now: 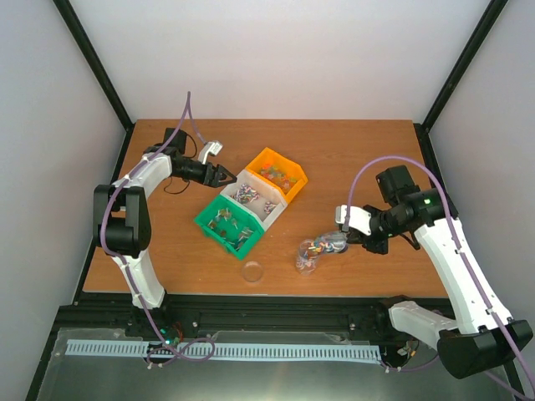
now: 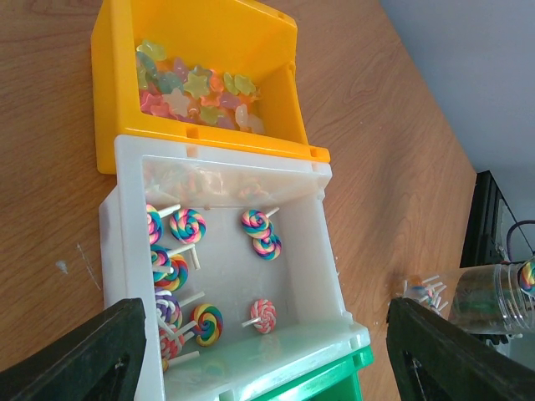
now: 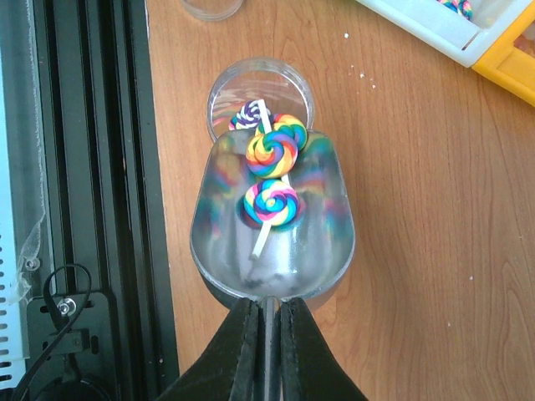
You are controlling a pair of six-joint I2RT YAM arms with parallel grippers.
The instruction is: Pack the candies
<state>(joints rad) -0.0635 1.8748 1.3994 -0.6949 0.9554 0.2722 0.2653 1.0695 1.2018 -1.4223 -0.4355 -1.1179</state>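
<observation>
R gripper [image 3: 267, 316] is clamping scoop [image 3: 224, 238] w/ 2 lollipops [image 3: 271, 203] at jar [image 3: 280, 82] mouth. L gripper [image 2: 266, 336] is hanging, jaws spread, over white bin [image 2: 226, 163]

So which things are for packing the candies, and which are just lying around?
For the job: rainbow lollipops in the metal scoop; right gripper, shut on the scoop's handle; clear jar at the scoop's front; white bin of more lollipops.
Idle for now: yellow bin of star candies; green bin; clear round lid; left gripper, open above the bins.
</observation>
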